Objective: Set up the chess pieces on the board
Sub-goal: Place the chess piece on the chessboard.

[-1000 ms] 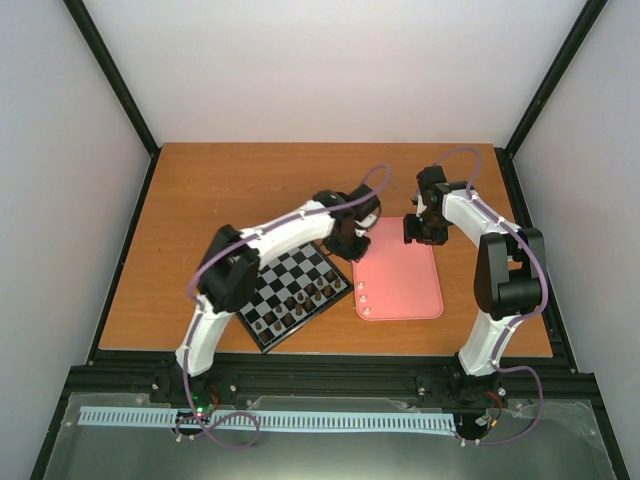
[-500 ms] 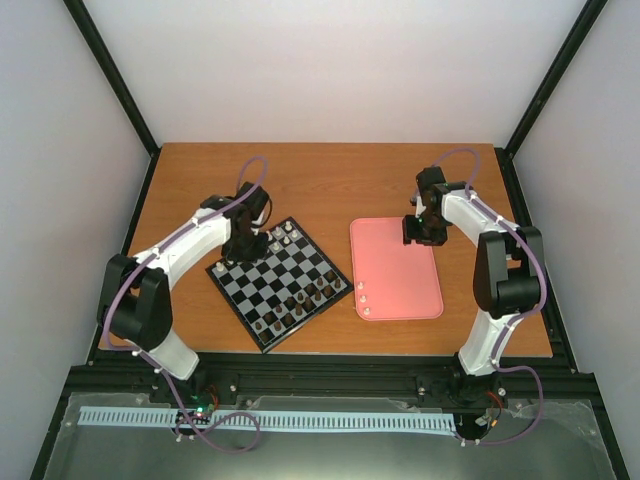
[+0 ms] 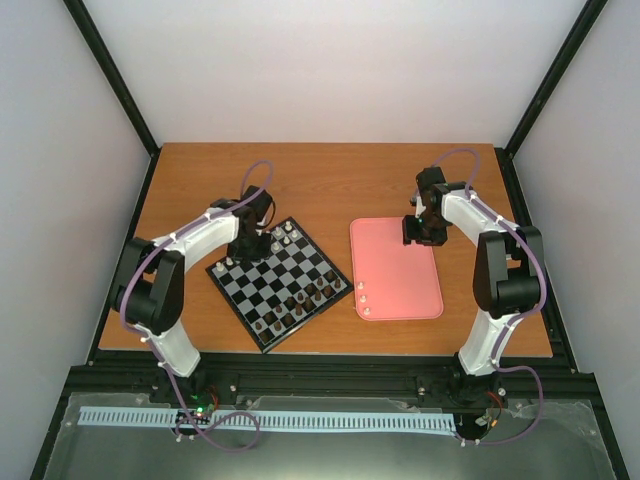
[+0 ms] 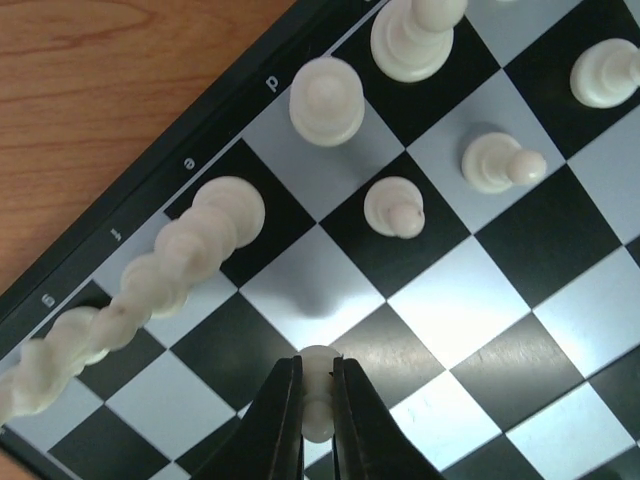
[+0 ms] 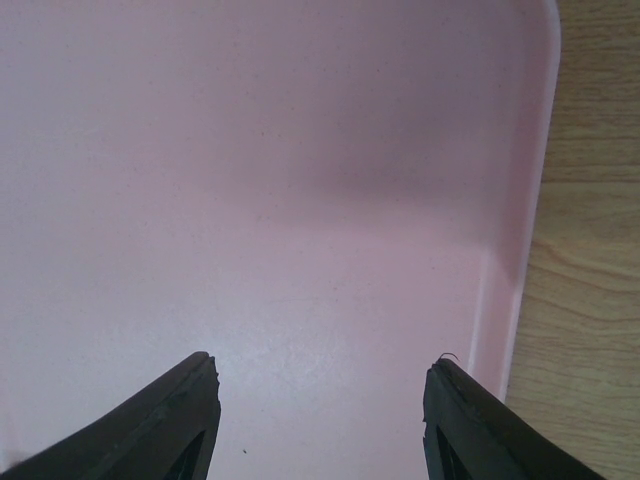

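From above, the left gripper [image 3: 246,244] hangs over the middle of the far-left edge of the board [image 3: 285,272], which sits skewed on the desk [image 3: 200,180]. Cream chess pieces [image 3: 284,235] stand along the board edge just to this gripper's right, and dark brown pieces [image 3: 296,304] fill the rows on the opposite, near side. The right gripper [image 3: 420,231] hovers above the far part of a pink tray [image 3: 400,262]. Three more cream pieces [image 3: 364,298] lie well short of it, at the tray's near-left corner.

In the left wrist view, the left gripper [image 4: 316,366] is clamped on a small cream pawn [image 4: 317,408], its base poking out just past the black fingers [image 4: 283,420]. The pawn is over the checks, and whether its base touches them cannot be told. Ahead of the tips two pawns [image 4: 393,207] stand on neighbouring squares. Taller cream figures [image 4: 326,99] line the lettered rim beyond, and one blurred figure [image 4: 205,240] leans across ahead and to the left.

In the right wrist view, the right gripper [image 5: 320,385] is spread apart with nothing between its fingers [image 5: 185,415]. Bare pink tray floor lies beneath it. The tray's raised rim [image 5: 528,210] and the wood of the desk [image 5: 600,300] run along to the right.
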`<control>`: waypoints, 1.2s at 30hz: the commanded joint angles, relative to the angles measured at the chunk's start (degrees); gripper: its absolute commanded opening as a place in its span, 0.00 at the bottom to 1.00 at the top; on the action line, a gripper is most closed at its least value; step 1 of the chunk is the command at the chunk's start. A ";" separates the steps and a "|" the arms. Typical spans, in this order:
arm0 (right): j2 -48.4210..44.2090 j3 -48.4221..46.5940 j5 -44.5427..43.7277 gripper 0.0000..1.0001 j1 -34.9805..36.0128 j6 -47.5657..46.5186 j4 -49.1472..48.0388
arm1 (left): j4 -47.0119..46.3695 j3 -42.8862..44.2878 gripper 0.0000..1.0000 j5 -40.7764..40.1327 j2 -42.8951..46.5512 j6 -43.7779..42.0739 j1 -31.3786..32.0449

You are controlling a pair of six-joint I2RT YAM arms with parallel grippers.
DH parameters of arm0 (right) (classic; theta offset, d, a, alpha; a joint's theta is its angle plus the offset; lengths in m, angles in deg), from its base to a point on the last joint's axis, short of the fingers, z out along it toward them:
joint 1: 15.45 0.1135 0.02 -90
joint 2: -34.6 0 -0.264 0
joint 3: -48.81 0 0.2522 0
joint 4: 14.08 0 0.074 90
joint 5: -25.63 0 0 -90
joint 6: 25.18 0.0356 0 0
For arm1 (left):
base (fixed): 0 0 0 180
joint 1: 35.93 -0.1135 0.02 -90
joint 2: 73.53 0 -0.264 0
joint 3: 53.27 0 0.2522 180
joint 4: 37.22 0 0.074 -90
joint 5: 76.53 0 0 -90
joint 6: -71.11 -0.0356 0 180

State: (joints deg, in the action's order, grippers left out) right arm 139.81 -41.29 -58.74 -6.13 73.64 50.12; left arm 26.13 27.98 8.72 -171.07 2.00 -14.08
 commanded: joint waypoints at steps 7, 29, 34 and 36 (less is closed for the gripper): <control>-0.66 0.50 0.09 0.56 -0.45 -0.43 0.62 | -5.24 1.21 0.01 -2.17 -3.65 0.77 -1.09; -0.29 -0.25 -0.11 0.57 -0.45 -1.08 1.29 | -5.76 0.08 0.04 -2.04 -5.70 -0.07 -1.28; -0.18 -0.27 -0.02 0.57 -0.45 -0.99 1.25 | -4.74 -1.62 0.04 -1.43 -3.94 -0.29 -1.28; -0.18 -0.22 -0.05 0.57 -0.45 -0.93 1.20 | -4.66 -2.25 0.04 -1.33 -3.12 -0.16 -1.28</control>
State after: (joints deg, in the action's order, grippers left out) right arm 139.81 -41.26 -58.76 -6.11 72.98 50.93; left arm 19.90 27.58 6.84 -175.57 2.13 -14.72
